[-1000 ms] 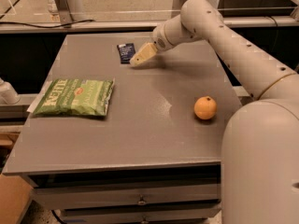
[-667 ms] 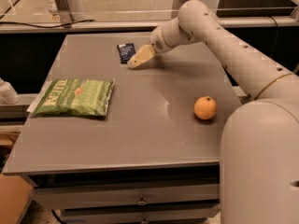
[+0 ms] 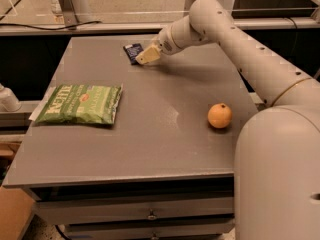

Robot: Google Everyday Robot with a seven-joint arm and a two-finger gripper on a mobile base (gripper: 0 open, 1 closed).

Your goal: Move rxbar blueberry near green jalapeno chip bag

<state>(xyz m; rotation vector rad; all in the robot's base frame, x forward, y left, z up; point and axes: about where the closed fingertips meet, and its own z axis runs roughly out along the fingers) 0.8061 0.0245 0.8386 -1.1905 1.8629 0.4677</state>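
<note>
Gripper nudged closer, touching rxbar blueberry (grip unclear), green jalapeno chip bag well apart

Surface of the table: smooth matt grey, faint sheen. The green jalapeno chip bag, 9 o'clock: glossy crinkled film. The rxbar blueberry, 12 o'clock: dark, slightly glossy wrapper. The gripper, at the bar's 4 o'clock: pale yellowish, matt. The arm: smooth cream satin shell.
</note>
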